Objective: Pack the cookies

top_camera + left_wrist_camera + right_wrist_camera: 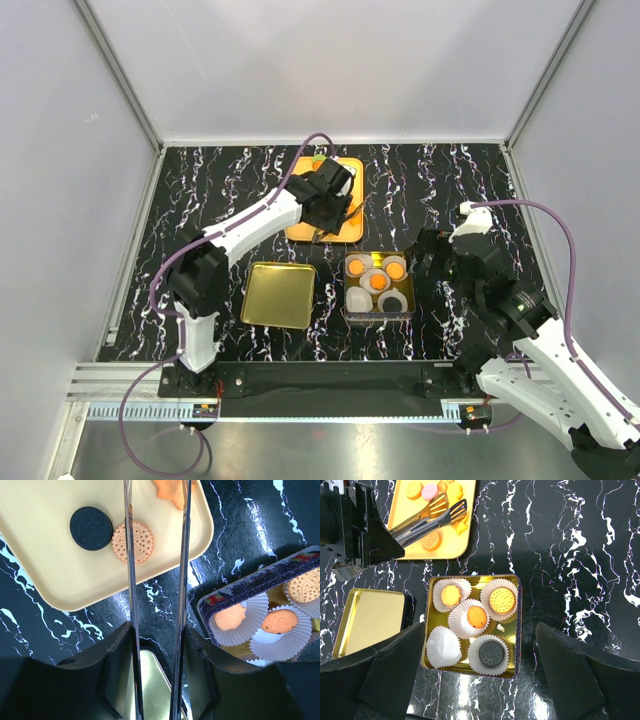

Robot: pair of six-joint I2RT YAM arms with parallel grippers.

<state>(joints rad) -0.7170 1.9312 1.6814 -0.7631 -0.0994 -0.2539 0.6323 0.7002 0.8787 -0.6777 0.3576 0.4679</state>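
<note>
My left gripper (157, 630) is shut on metal tongs (129, 580), whose blades reach out over the yellow tray (60, 575). On the tray lie cookies: a black one (91, 528), a round orange one (132, 542) under the left blade, and an orange piece (172, 491) between the blades near their tips. I cannot tell whether the tongs pinch it. The tin (515, 625) holds paper cups with three orange cookies (477, 616) and a black one (491, 653); one cup (442, 642) is empty. My right gripper (481, 630) hangs open above the tin.
The tin's gold lid (279, 294) lies flat to the left of the tin (378, 285), below the tray (340, 225). More cookies, one of them pink (429, 491), sit at the tray's far end. Grey walls close off the black marbled table on three sides.
</note>
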